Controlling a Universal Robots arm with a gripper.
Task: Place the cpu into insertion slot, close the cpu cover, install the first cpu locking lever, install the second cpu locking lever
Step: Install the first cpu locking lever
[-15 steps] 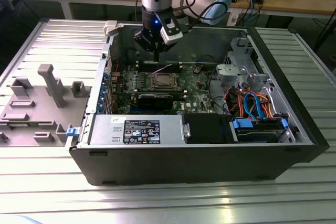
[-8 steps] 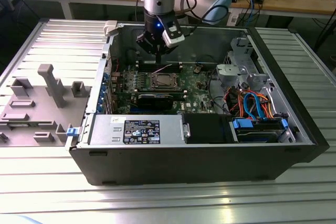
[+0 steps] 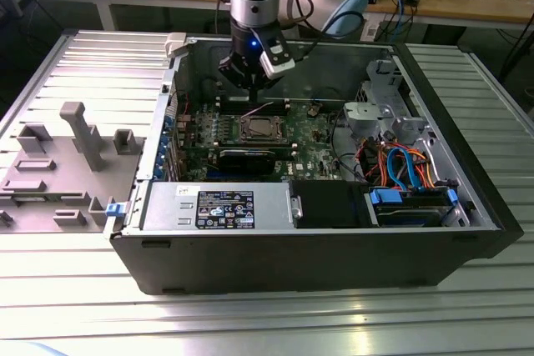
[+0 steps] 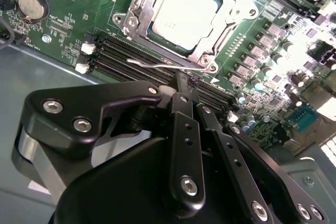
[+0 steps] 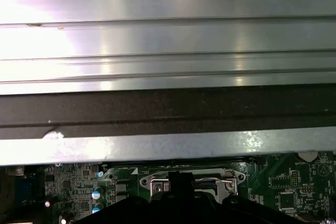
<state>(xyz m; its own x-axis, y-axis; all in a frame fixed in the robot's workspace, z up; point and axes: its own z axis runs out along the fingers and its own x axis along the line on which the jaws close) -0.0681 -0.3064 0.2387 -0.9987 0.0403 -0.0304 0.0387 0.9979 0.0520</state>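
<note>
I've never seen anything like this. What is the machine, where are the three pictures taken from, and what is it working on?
It is a robot arm with a gripper reaching into an opened computer case that lies on a ribbed metal table. The exterior view comes from a camera off the arm; both wrist views come from cameras riding on the arm. In the second wrist view the black fingers are pressed together, holding nothing, just above the green circuit board. There the cpu sits in its socket with the cpu cover closed around it.

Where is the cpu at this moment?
In the second wrist view the cpu sits in the insertion slot, framed by the closed cpu cover, beside the black memory slots.
</note>
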